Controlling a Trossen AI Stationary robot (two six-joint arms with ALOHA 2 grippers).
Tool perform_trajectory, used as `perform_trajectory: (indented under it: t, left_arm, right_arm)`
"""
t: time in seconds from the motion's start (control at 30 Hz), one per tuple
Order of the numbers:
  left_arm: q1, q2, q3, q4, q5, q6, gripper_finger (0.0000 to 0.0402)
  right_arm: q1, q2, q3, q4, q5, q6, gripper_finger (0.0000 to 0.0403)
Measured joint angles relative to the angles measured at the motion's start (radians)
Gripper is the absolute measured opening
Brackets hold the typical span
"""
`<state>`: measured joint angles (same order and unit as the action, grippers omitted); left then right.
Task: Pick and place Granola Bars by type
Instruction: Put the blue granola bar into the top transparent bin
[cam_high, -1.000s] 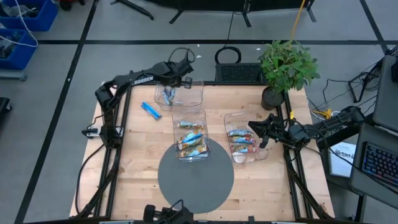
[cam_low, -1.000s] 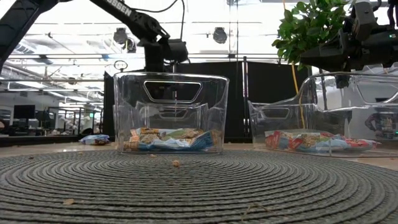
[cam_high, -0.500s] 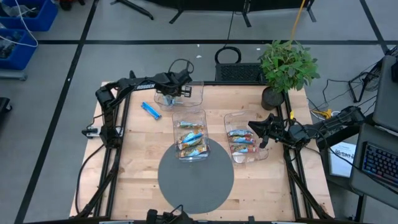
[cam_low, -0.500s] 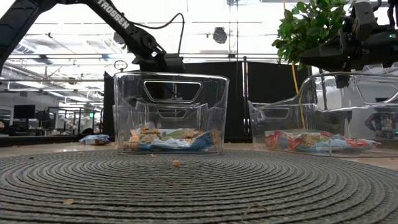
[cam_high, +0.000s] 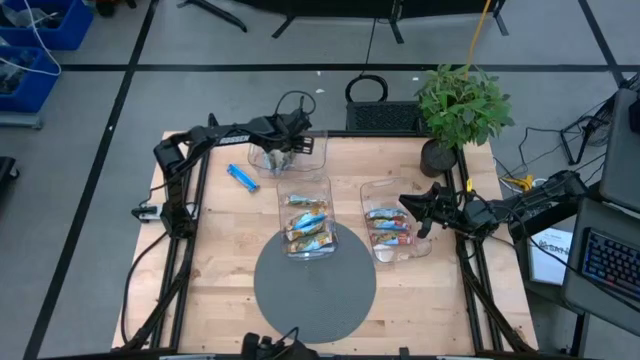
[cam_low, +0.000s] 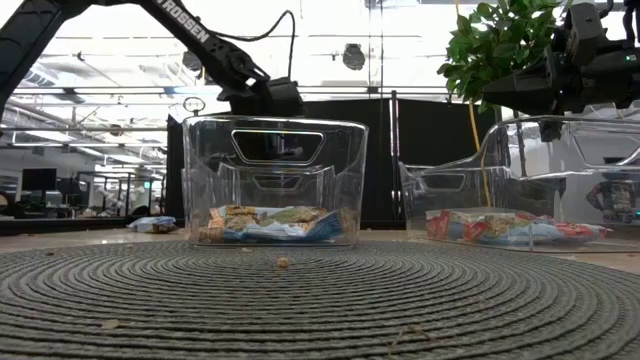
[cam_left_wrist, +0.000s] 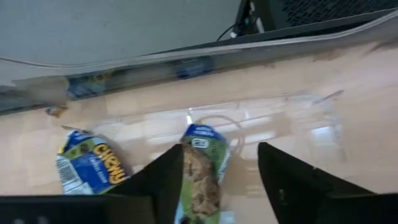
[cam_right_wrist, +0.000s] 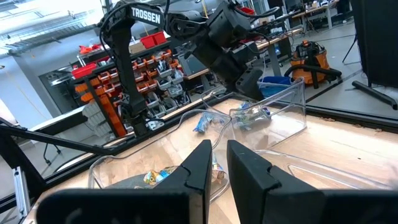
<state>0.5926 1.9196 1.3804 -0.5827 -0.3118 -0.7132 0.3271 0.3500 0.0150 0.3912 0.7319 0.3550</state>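
Observation:
My left gripper hangs open over the clear far bin, pointing steeply down into it. A green-and-tan granola bar lies between its fingers on the bin floor, and a blue-and-yellow bar lies beside it. One bright blue bar lies on the wood left of the bins. The middle bin and the right bin hold several bars each. My right gripper waits level above the right bin, shut and empty. My left gripper has the green-and-tan bar's edge right next to one finger, and I cannot tell whether they touch. A clear gap separates the bar from the other finger. The bar lies flat in the bin, along the fingers.
A grey round mat covers the near middle of the table under the middle bin's near end. A potted plant stands at the far right corner. Bare wood stays free at the near left and near right.
My left gripper has sunk toward the far bin and tipped more steeply downward. My right arm has kept still.

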Motion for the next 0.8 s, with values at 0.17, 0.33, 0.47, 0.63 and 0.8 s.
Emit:
perform_trajectory:
  t: [0.17, 0.33, 0.47, 0.63, 0.8]
  left_arm:
    - [0.001, -0.058, 0.000, 0.041, 0.021, 0.043, 0.0257]
    - [0.001, -0.159, 0.000, 0.064, 0.042, 0.221, 0.0292]
    - [0.001, -0.253, 0.000, 0.036, 0.094, 0.437, 0.0304]
    - [0.000, -0.370, 0.001, -0.068, 0.113, 0.550, 0.0305]
    - [0.003, -0.464, 0.001, -0.192, 0.050, 0.516, 0.0305]
  right_arm:
    - [0.000, 0.000, 0.000, 0.000, 0.000, 0.000, 0.0045]
    - [0.000, 0.000, 0.000, 0.000, 0.000, 0.000, 0.0045]
    - [0.000, 0.000, 0.000, 0.000, 0.000, 0.000, 0.0045]
    - [0.000, 0.000, 0.000, 0.000, 0.000, 0.000, 0.0045]
    - [0.000, 0.000, 0.000, 0.000, 0.000, 0.000, 0.0045]
